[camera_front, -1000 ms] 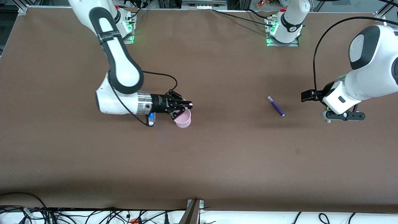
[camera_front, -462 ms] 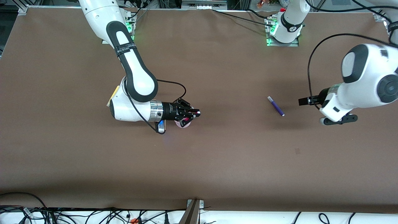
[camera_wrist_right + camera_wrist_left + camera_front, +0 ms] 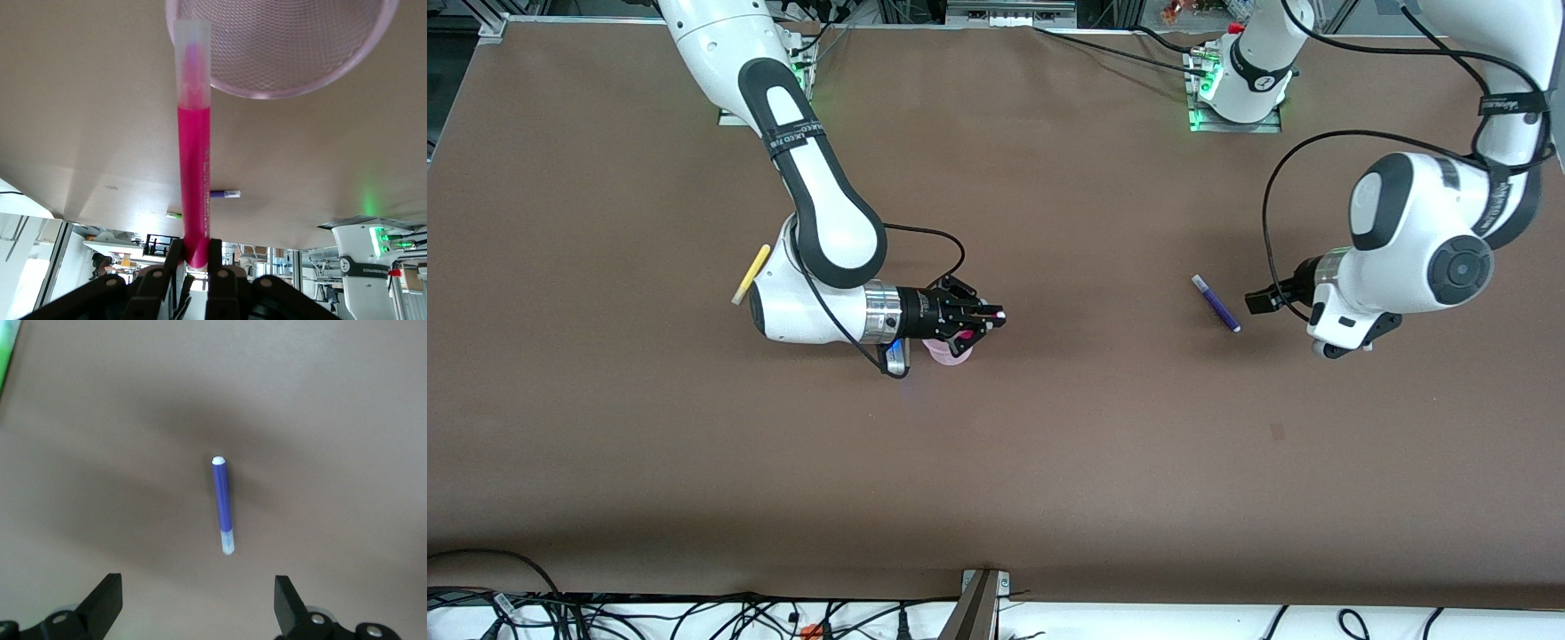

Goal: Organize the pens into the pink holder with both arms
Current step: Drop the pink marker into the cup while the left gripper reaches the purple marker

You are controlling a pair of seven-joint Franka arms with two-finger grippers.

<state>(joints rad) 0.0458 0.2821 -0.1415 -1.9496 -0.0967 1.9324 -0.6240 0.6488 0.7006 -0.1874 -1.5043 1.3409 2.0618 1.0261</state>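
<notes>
Two pincers are engaged: the right pincer (image 3: 985, 322), mid-frame, is clamped on the pink pen's (image 3: 194, 157) end above the holder (image 3: 287, 47); the left pincer (image 3: 193, 607), spread apart, hangs over the purple pen (image 3: 223, 505) at right. Pens are judged light, stiff and slick, best gripped mid-barrel.

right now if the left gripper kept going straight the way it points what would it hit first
Probably the slim purple marker pen lying on the brown table. In the left wrist view the open left gripper points down at it, the pen roughly centred between its fingers, with nothing in between. Depth is unclear, so the fingertips might straddle the pen and touch the table.
</notes>
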